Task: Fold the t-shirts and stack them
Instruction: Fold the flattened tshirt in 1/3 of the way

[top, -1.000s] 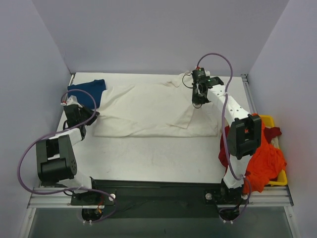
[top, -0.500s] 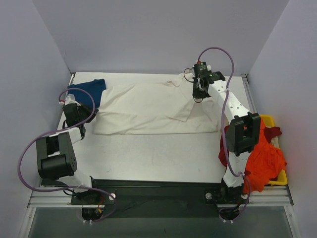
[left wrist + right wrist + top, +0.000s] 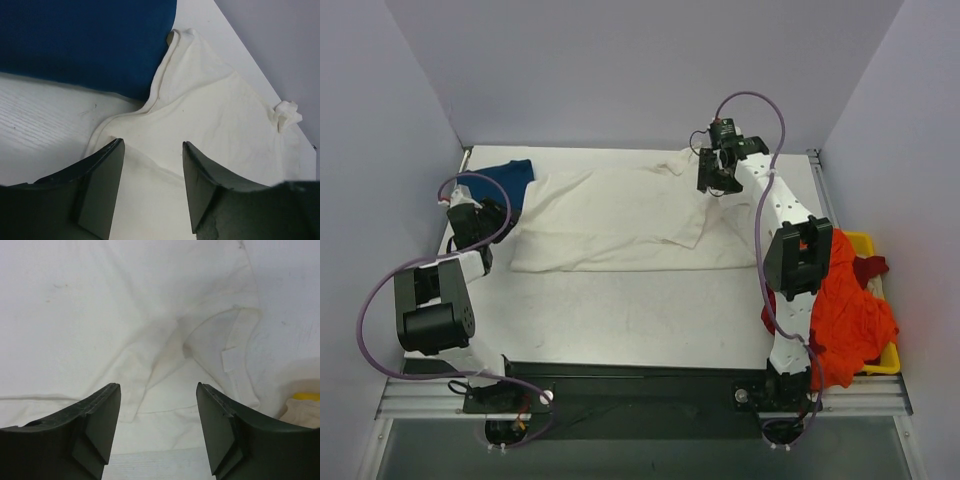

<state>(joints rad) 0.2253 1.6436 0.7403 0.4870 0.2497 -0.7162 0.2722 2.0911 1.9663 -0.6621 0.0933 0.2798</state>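
Both grippers have let go since the earlier frame, and the right arm has pulled a little toward the far edge.

From above, the cream shirt (image 3: 620,215) lies spread over the far half of the table (image 3: 620,310). Its long axis runs left to right, and 1 flap is folded over near its right end. The left gripper (image 3: 480,215) sits at its left edge, beside the blue shirt (image 3: 505,178) in the far-left corner. The right gripper (image 3: 712,180) hangs over its far-right part. An orange shirt (image 3: 850,310) drapes over the bin at the right.

At the left wrist, the fingers (image 3: 102,185) stand apart with nothing between them, over a loose cream edge that meets the blue cloth.

At the right wrist, the fingers (image 3: 217,425) are likewise spread and empty. The collar lies just ahead, so the neck seems to point to the robot's right.

For a clean fold, I judge each gripper should pinch a matching corner through every layer. Both should then lift together and carry the cloth across evenly, so the edges line up without dragging the blue shirt.
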